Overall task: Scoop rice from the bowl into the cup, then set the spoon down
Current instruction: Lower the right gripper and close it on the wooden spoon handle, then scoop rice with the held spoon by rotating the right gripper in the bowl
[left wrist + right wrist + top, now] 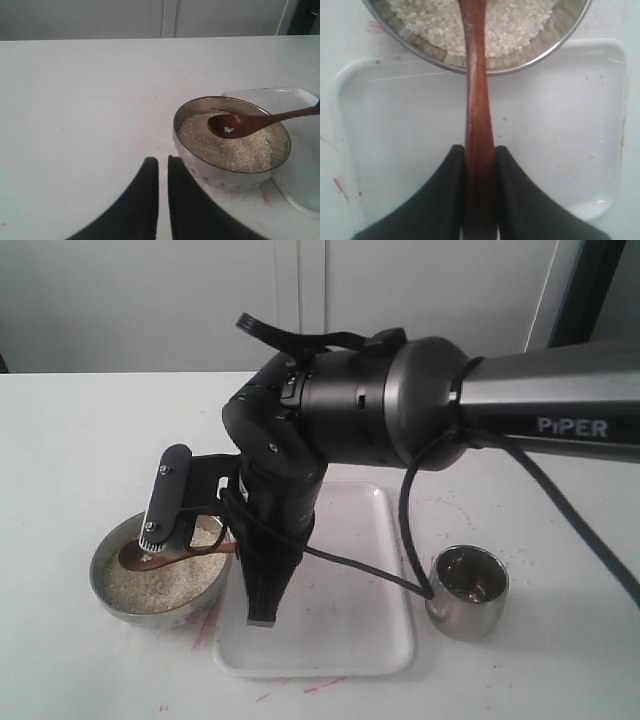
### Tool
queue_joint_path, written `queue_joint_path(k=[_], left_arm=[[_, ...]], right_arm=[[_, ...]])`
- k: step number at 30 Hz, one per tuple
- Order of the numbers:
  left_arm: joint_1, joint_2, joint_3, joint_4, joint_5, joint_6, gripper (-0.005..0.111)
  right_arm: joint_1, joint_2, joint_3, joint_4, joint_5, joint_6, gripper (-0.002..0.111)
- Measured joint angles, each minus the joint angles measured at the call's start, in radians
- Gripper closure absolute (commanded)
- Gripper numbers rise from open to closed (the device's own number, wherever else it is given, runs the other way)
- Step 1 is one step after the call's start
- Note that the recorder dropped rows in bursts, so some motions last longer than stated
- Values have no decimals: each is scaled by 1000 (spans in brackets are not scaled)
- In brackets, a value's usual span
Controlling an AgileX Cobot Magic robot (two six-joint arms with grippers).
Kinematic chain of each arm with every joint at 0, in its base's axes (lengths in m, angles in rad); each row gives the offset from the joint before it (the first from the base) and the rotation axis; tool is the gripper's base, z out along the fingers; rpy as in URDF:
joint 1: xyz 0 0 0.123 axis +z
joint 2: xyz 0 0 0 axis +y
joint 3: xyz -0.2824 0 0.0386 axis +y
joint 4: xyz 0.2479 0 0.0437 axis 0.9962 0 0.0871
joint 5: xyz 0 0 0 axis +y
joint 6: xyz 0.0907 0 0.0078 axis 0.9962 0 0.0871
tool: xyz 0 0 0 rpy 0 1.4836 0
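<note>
The steel bowl holds white rice and sits at the left of the table. The dark wooden spoon lies with its oval end on or just above the rice, with only a few grains in it. My right gripper is shut on the spoon handle over the tray, pointing at the bowl. The shiny steel cup stands to the right of the tray. My left gripper is partly open and empty, well above the table beside the bowl.
A white plastic tray lies between the bowl and the cup. The right arm reaches across it from the right, with its cable hanging near the cup. Red marks stain the table by the bowl and the tray's front edge.
</note>
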Motion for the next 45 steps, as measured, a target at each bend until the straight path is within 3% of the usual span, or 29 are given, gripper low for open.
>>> queue_joint_path(k=[13, 24, 28, 45], left_arm=[[0, 0, 0, 0, 0, 0, 92], [0, 0, 0, 0, 0, 0, 92], [0, 0, 0, 0, 0, 0, 92], [0, 0, 0, 0, 0, 0, 92]], right_arm=[[79, -66, 0, -225, 123, 5, 103], [208, -66, -11, -600, 220, 116, 103], [221, -66, -11, -684, 227, 142, 108], [264, 52, -17, -912, 291, 204, 108]])
